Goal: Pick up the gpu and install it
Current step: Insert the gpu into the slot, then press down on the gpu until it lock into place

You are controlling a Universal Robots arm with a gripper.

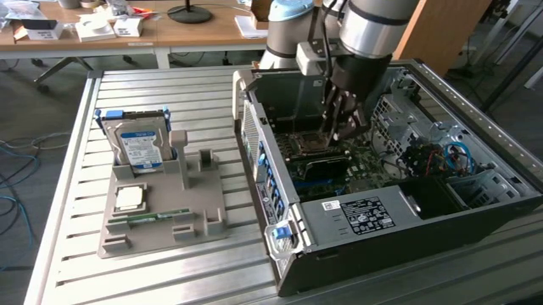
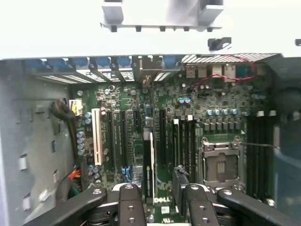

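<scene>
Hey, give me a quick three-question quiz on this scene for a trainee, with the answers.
1. True or false: the hard drive stands in the holder.
2. Where is the gripper? A: over the holder. B: inside the case, over the motherboard. C: beside the hard drive.
3. Fill in: the gripper's jaws are ____.
Key: 1 true; 2 B; 3 open.

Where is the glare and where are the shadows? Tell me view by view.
Wrist view: everything beyond the case wall is washed out to white, with the grey holder barely outlined, while the motherboard lies dim. Exterior view: even light on the slatted table and no strong glare; inside the computer case it is shaded, darkest around the motherboard.
</scene>
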